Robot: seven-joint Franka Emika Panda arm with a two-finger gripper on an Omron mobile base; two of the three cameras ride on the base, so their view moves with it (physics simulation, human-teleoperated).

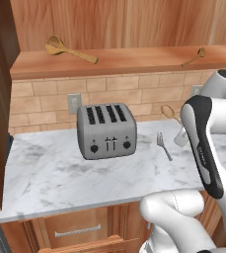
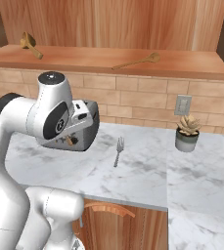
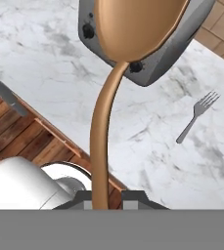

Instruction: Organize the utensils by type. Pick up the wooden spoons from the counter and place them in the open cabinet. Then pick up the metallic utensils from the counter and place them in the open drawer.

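Observation:
My gripper (image 3: 104, 199) is shut on the handle of the small coppery metallic spoon (image 3: 128, 29), and it hovers above the counter (image 1: 50, 178) near its front edge. The spoon's bowl (image 1: 167, 112) shows past my forearm, right of the toaster. The silver fork (image 1: 164, 146) (image 2: 118, 151) (image 3: 197, 116) lies flat on the marble right of the toaster. Two wooden spoons (image 1: 67, 50) (image 1: 195, 57) lie on the shelf of the open cabinet (image 1: 119, 62), one at each end. The open drawer's wooden inside (image 3: 15, 129) shows below the counter edge.
A grey four-slot toaster (image 1: 106, 131) (image 3: 152, 61) stands mid-counter by the brick backsplash. A small potted succulent (image 2: 187, 132) sits at the right near a wall outlet (image 2: 183, 105). My own arm hides much of the toaster in the right base view.

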